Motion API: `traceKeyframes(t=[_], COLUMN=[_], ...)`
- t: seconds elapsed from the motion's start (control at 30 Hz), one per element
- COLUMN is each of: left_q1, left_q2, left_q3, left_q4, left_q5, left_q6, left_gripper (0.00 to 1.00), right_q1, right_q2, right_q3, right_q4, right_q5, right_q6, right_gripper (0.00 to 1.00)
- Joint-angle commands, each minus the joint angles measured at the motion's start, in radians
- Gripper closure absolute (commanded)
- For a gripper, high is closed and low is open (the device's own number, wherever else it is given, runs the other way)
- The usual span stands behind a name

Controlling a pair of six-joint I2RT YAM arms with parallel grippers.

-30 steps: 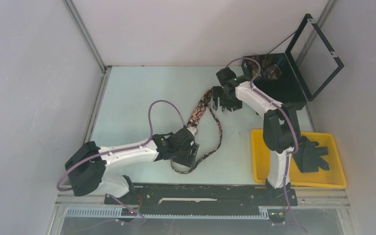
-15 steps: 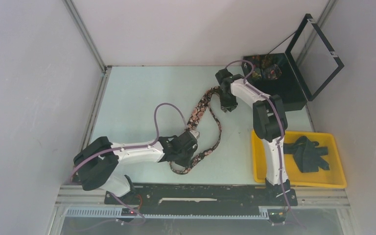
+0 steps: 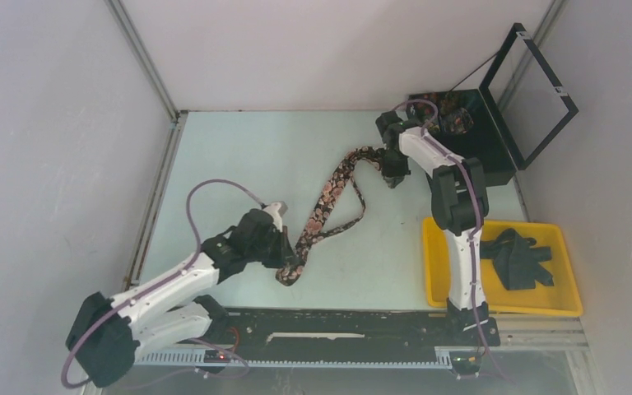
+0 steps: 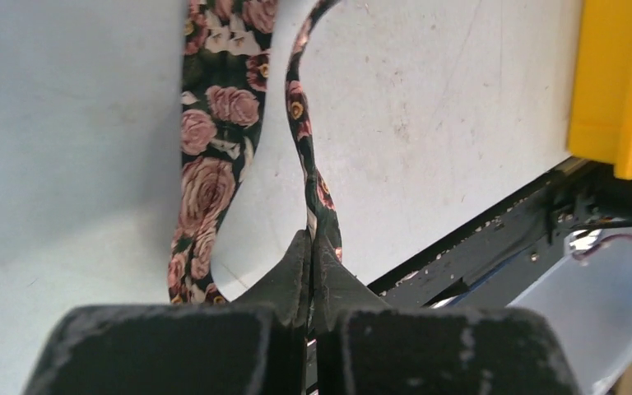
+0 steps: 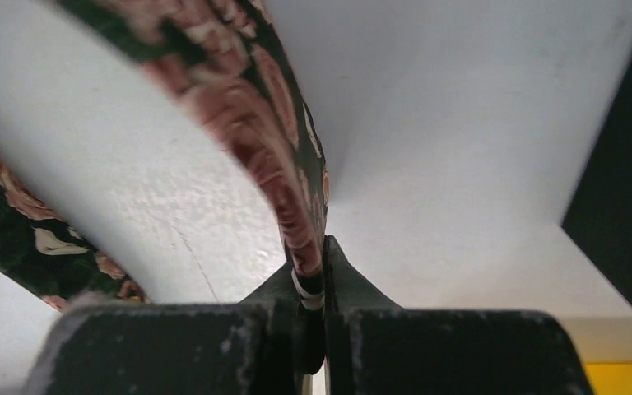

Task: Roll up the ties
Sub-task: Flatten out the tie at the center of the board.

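Tightly in left tool [image 4: 310, 240] and right tool [image 5: 317, 262]; rose-patterned tie [image 3: 327, 192]

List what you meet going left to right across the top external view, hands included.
left hand → floral tie → right hand → yellow tray

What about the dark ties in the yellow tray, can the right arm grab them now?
Probably not yet. The right gripper is shut on the rose-patterned tie. Nothing covers the dark ties in the yellow tray, though.
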Motion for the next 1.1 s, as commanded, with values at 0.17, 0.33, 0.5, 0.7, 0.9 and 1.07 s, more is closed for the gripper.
traceKeyframes(t=[0.17, 0.33, 0.5, 0.7, 0.9, 1.07], left_q1=[0.298, 0.448, 0.546, 0.602, 0.652, 0.649], left_q2=[-0.165, -0.167, -0.112, -0.022, -0.035, -0.156], left_q3=[-0.099, -0.133, -0.133, -0.116, -0.116, -0.011], left_q4=[-0.103, -0.097, -0.112, -0.113, -0.152, -0.252], left_q5=[0.189, 0.222, 0.207, 0.195, 0.127, 0.039], left_q6=[-0.122, -0.157, -0.158, -0.142, -0.175, -0.151], left_gripper=[1.0, 1.0, 1.0, 0.97, 0.88, 0.41], right_q1=[-0.104, -0.129, -0.141, -0.149, -0.146, -0.142], right_q2=[-0.083, -0.014, 0.069, 0.14, 0.209, 0.232], right_q3=[0.213, 0.349, 0.487, 0.569, 0.645, 0.685], right_q4=[-0.188, -0.243, -0.297, -0.291, -0.264, -0.237], right_q5=[-0.043, -0.081, -0.092, -0.153, -0.165, -0.169], right_q6=[-0.053, -0.054, -0.064, -0.056, -0.052, -0.044], right_gripper=[1.0, 1.0, 1.0, 1.0, 1.0, 1.0])
